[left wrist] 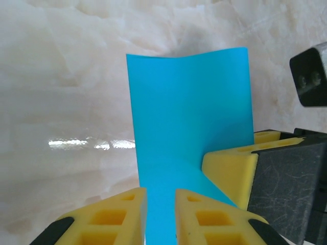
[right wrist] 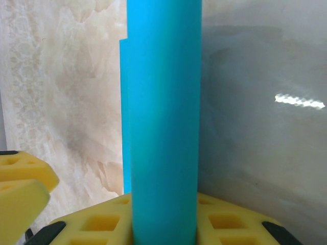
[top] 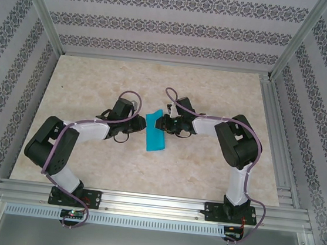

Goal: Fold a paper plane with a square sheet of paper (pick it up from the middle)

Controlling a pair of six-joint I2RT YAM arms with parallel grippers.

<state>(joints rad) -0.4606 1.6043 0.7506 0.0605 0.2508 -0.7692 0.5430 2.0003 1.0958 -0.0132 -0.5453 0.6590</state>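
Progress is judged early. The square sheet of paper, bent into a loose lengthwise half, is held at mid-table, clamped by the right gripper. Nose folds and wings are left undone.

So the plain turquoise-blue square sheet of paper is bent over lengthwise into a narrow strip. It's a soft rounded bend, no sharp crease, and one edge peeks out past the other. It's mid-worktop, slanting slightly.
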